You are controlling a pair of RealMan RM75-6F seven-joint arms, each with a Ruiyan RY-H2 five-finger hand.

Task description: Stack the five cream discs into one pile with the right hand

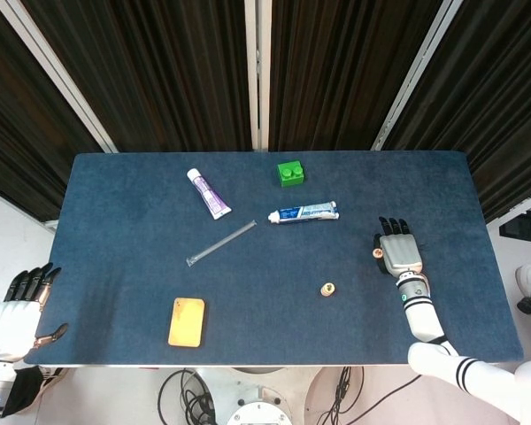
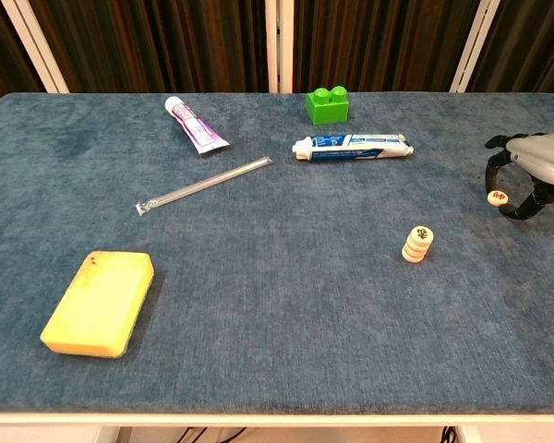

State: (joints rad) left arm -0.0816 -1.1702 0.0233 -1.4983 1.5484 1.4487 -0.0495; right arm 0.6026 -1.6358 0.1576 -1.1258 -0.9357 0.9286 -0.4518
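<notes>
The left hand waits off the near corner of the table, holding nothing, its fingers only loosely apart. On the cloth near the right side stands the pile of cream discs, four as far as I can count. The last disc lies further right and a little further back, well apart from the pile. It looks small, light and stiff — probably smooth, so it may slip; I would pinch it by the rim from two sides. The right hand arches over it, thumb and fingertips on each side. Whether they already touch it, I cannot tell.
</notes>
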